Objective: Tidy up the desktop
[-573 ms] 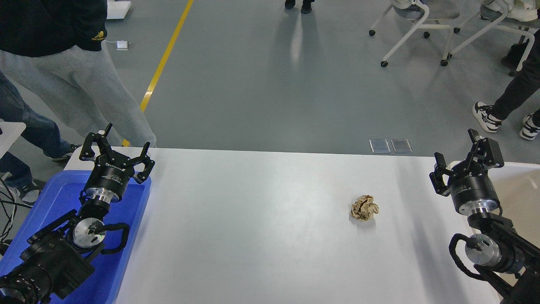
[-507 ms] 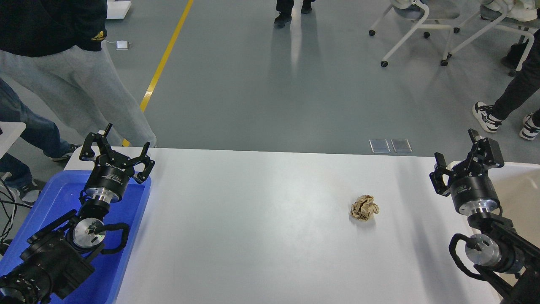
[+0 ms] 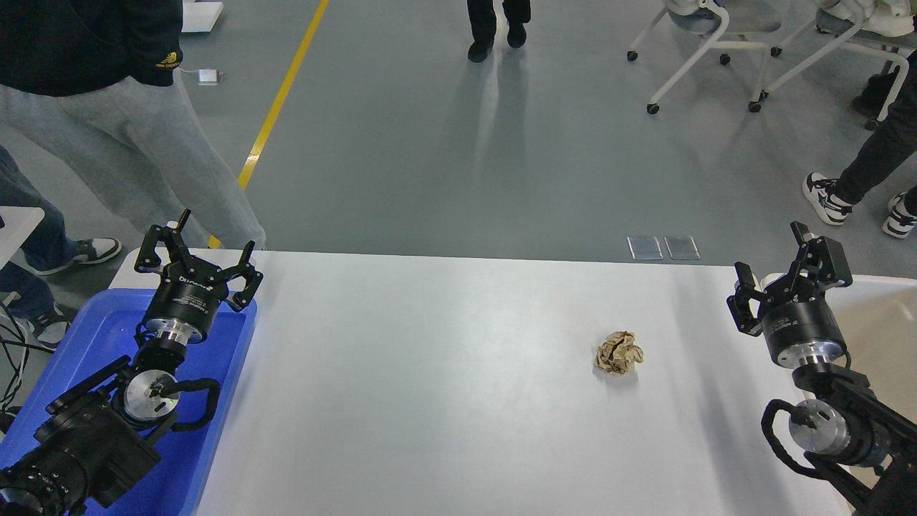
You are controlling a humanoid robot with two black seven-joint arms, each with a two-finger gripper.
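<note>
Evidently at the pickup step, both the left hand [image 3: 197,247] and right hand [image 3: 784,261] hang spread and empty, so the crumpled paper ball [image 3: 618,352], right of centre on the white counter [image 3: 430,373], needs the right hand's reach.

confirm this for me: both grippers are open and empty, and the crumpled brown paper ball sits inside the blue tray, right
Not quite. The head view shows the crumpled brown paper ball lying on the white desktop, nearer the right gripper, not in the blue tray. The left gripper and the right one are indeed open and empty.
</note>
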